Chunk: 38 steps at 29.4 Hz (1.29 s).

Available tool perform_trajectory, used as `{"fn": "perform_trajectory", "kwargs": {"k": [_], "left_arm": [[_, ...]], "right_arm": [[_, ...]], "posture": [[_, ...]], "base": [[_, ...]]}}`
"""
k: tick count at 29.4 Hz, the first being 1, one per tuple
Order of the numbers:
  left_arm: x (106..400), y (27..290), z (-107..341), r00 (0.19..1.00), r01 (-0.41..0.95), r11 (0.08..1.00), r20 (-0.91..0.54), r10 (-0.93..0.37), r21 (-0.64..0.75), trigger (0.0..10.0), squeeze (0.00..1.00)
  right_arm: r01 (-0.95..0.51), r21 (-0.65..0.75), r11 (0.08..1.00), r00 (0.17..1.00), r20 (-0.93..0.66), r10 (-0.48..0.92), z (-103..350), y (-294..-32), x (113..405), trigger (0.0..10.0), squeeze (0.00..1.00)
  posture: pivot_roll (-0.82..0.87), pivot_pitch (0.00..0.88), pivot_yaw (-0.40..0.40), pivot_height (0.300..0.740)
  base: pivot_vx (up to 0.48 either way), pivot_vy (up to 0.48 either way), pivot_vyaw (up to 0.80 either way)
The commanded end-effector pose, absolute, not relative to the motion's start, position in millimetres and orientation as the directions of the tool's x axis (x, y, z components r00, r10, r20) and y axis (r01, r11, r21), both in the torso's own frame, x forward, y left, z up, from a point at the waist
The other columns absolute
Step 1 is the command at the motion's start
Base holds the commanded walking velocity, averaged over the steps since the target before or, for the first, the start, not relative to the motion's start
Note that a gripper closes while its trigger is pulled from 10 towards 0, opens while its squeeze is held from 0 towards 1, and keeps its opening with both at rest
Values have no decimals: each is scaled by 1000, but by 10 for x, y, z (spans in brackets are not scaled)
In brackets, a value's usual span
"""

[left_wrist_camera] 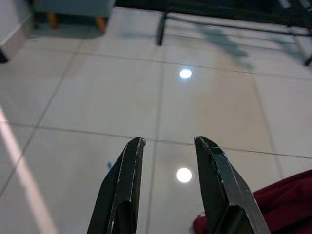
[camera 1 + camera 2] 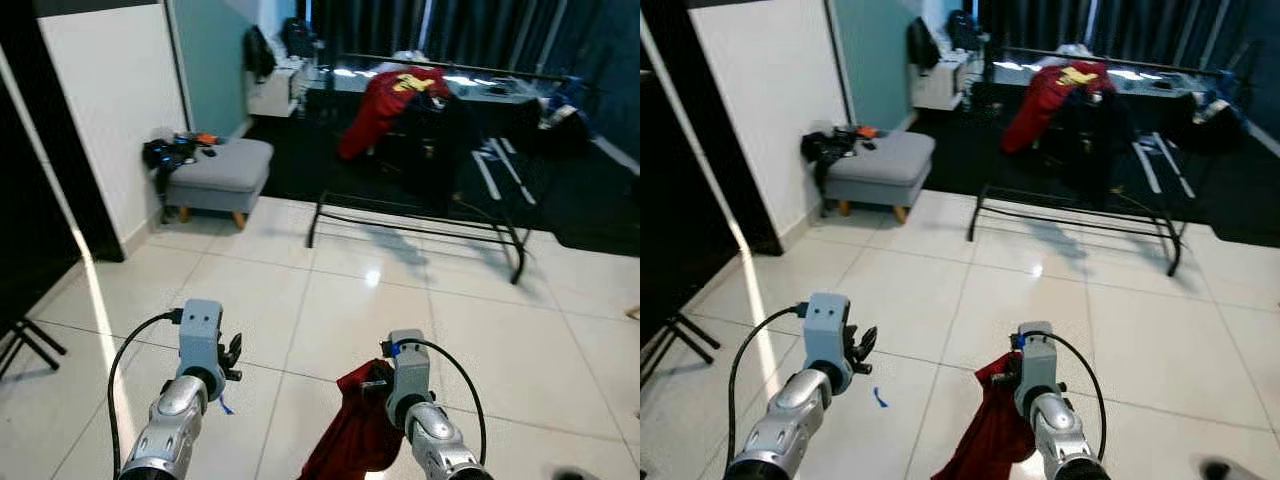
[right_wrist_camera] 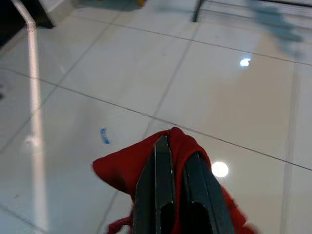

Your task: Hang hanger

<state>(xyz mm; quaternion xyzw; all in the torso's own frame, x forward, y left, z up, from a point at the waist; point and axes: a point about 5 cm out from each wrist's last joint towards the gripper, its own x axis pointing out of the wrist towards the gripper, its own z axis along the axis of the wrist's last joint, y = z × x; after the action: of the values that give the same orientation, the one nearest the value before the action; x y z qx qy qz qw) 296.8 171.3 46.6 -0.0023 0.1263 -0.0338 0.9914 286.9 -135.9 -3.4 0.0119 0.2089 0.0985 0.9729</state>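
My right gripper is shut on a dark red garment, which droops from its fingers low over the white tiled floor. I cannot make out a hanger inside the cloth. Beside it, my left gripper is open over bare tiles with nothing between its fingers. Both arms reach forward side by side, the left gripper level with the right gripper. Across the room stands a black clothes rack with a red shirt and dark clothes hanging from its rail.
A grey ottoman with dark items on it stands by the white wall at the left. A scrap of blue tape lies on the tiles near my left arm. Black tripod legs show at the far left. A dark rug lies behind the rack.
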Motion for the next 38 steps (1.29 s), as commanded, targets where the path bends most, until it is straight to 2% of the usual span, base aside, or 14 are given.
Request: {"fn": "perform_trajectory", "kwargs": {"k": [1, 18, 32, 38], "left_arm": [[2982, 1701, 479, 964, 77, 997, -253, -78, -13, 10000, 0], [3001, 1724, 503, 965, 71, 997, -251, -72, -12, 10000, 0], [3056, 1760, 535, 966, 65, 998, -252, -64, -5, 10000, 0], [3073, 1776, 543, 965, 68, 998, -255, -65, 3, 10000, 0]], "right_arm": [[-203, 46, 978, 907, -368, 205, 42, -1364, 2929, 10000, 0], [-195, 39, 980, 909, -367, 195, 72, -1373, 2969, 10000, 0], [-162, 40, 986, 915, -367, 165, 80, -1417, 2982, 10000, 0], [-170, 34, 985, 915, -366, 171, 78, -1410, 2978, 10000, 0]], "posture": [[134, 0, -23, 740], [134, 6, -27, 740], [125, 9, -9, 740], [123, 9, -2, 740]], "base": [[341, 0, 0], [339, 0, 0], [333, 0, -537], [321, 0, 0]]}}
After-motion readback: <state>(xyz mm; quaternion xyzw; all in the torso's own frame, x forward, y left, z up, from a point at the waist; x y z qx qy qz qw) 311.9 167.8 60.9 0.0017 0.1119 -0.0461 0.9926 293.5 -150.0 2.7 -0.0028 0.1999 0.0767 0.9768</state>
